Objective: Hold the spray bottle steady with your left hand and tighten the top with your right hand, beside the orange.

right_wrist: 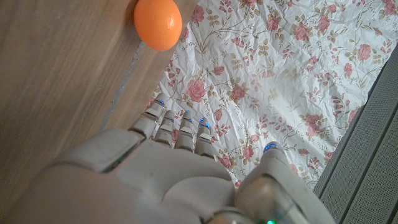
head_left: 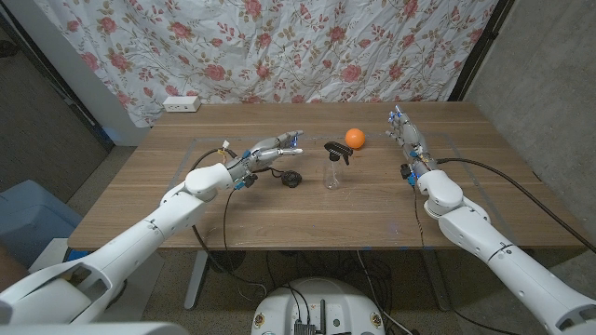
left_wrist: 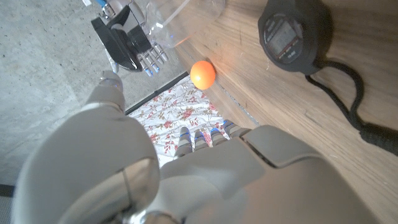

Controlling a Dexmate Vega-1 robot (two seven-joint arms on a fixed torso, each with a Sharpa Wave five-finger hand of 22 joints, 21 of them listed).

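Your left hand [head_left: 275,149] hovers open-fingered just left of the spray bottle [head_left: 333,166], holding nothing. Your right hand [head_left: 406,132] waits empty, fingers apart, right of the orange [head_left: 355,138] behind the bottle.

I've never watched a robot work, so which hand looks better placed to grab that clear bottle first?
The left hand: its fingers point toward the clear plastic spray bottle with the black trigger top, close beside it. The right hand stands open farther off, beyond the round orange.
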